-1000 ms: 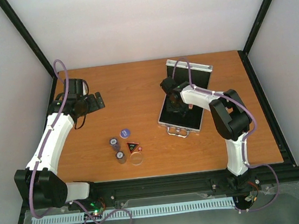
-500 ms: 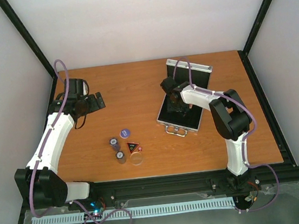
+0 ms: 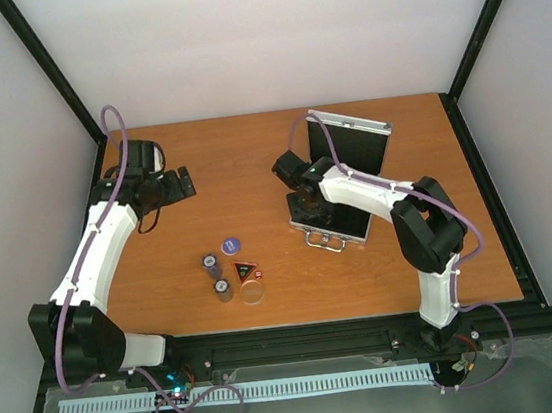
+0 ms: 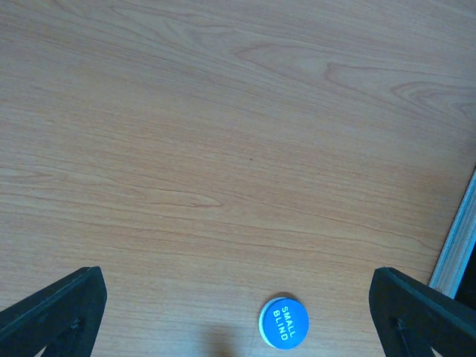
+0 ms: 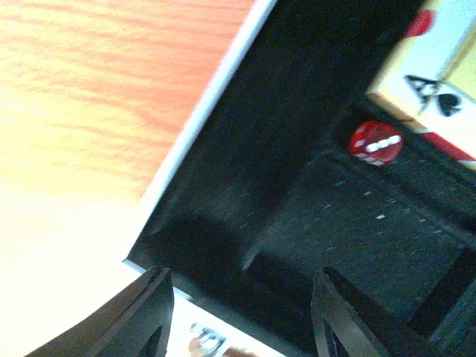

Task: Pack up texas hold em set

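Right gripper hovers released and empty, the open case right beneath it, loose chip stacks well off to its left: approach one from straight above, jaws square, before clenching

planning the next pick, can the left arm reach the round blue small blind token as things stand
Probably yes: the left gripper is open, with only bare wooden table between it and the round blue token.

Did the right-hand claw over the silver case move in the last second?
Yes. The right gripper slid left, from over the middle of the silver case to its left edge.
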Robot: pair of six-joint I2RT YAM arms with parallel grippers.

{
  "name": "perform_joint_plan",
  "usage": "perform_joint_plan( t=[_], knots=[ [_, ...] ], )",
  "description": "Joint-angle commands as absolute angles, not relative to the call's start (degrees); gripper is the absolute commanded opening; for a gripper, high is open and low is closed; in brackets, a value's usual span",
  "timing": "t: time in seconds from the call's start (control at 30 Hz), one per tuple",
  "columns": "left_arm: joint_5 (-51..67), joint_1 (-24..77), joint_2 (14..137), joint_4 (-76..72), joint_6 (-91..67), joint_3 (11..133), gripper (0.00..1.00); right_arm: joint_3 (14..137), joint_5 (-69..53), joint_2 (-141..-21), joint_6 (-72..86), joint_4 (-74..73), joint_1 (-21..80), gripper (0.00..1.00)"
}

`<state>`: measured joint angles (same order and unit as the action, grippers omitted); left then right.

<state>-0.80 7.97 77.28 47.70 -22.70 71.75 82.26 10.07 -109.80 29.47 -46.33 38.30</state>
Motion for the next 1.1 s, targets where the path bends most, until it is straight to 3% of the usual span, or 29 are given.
perform_joint_plan(
  t=[0.0, 0.37, 0.57, 1.07],
  knots=[
    [0.37, 7.65, 78.77, 50.31, -21.80, 76.21, 1.00, 84.76, 8.51, -106.98, 25.78, -50.08, 42.11, 0.51],
    [1.44, 7.65, 77.03, 50.55, -21.75, 81.93, 1.00, 88.39, -1.34, -109.53, 23.19, -51.29, 52.27, 0.48],
    [2.90, 7.65, 75.73, 50.39, -21.53, 82.13, 1.00, 92.24, -2.42, -112.87, 27.33, -52.62, 59.05, 0.52],
    [7.08, 7.62, 71.25, 51.11, -21.12, 80.13, 1.00, 92.29, -1.48, -118.13, 40.85, -52.24, 64.04, 0.53]
  ],
)
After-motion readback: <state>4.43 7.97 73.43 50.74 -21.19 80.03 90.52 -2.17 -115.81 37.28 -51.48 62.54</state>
